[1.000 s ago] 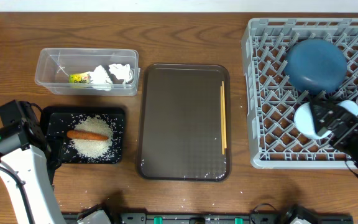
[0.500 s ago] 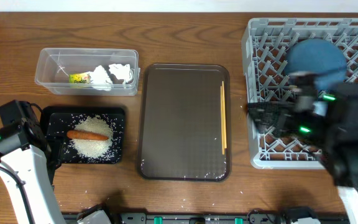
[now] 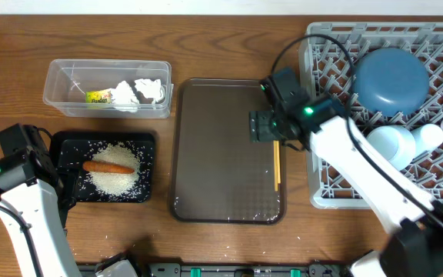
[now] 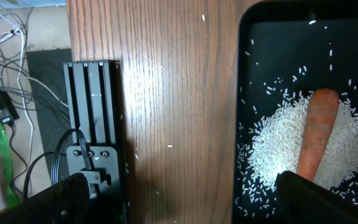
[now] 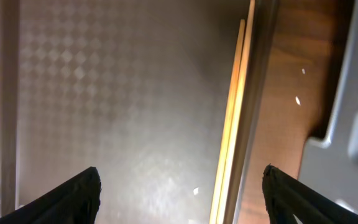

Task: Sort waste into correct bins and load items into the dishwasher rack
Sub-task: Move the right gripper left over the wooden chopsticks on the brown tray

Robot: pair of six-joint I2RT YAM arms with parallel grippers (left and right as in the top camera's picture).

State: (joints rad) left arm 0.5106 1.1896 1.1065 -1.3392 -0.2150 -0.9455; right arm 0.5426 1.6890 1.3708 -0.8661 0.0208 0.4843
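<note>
Since the chopsticks (image 3: 277, 165) lie tight against the right rim of the brown tray (image 3: 221, 154), centre-right in the overhead view, we risk pinching only one stick or skidding off the lip. Our right gripper (image 5: 179, 196), jaws spread and empty, has swung over them from the rack (image 3: 318, 185) within the last second.

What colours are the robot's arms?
The left arm and right arm are white tubes with black joints, each with a tiny green light. A thin black cable loops by the right one. The left pincer and right pincer have black fingers.
</note>
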